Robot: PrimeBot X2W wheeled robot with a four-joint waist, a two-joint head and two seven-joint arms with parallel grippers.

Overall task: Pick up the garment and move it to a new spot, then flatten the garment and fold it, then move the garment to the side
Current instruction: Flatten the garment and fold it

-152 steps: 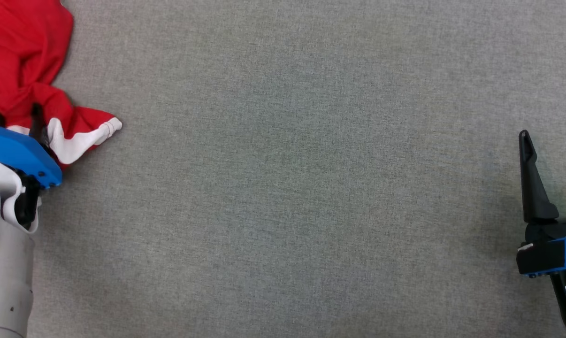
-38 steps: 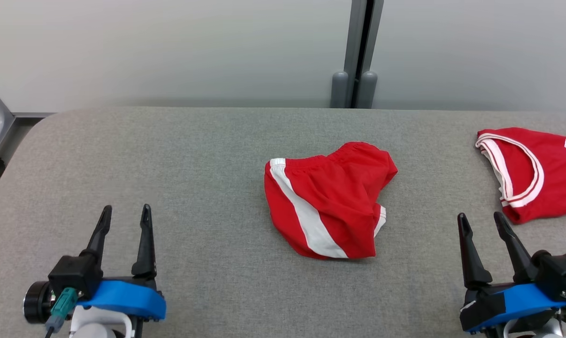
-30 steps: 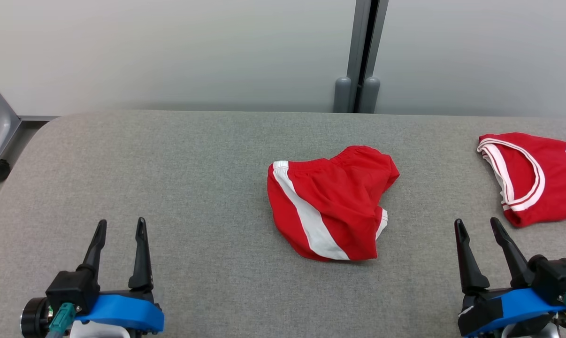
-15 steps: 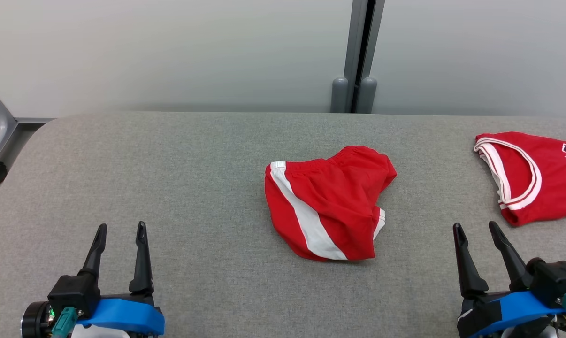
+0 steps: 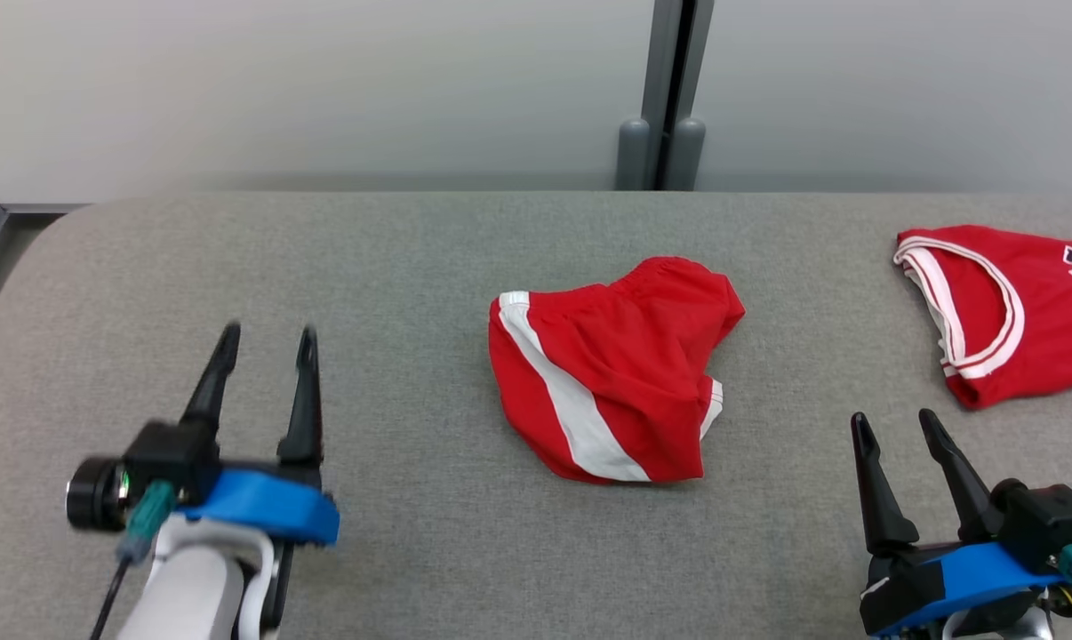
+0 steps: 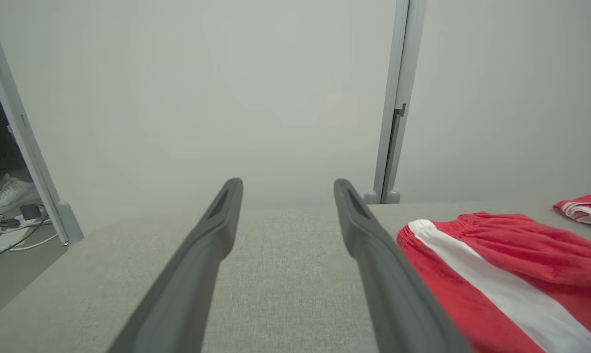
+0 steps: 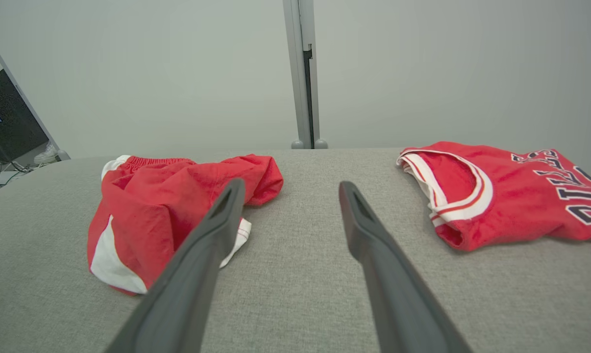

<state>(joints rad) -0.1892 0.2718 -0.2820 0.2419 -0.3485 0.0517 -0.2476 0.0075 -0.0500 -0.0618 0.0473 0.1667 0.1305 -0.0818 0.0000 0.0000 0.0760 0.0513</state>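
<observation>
1 garment [image 5: 616, 373], seemingly shorts, between left gripper [image 5: 268, 332] and right gripper [image 5: 893, 416]

I count one pair of red shorts [image 5: 612, 373], one red jersey [image 5: 1016, 320], and two grippers: left gripper [image 5: 268, 332], right gripper [image 5: 893, 416].

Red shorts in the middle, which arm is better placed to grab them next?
Left, probably. The left gripper, open, is level with the white-striped side of the shorts; the right gripper sits nearer the robot, by the jersey.
</observation>
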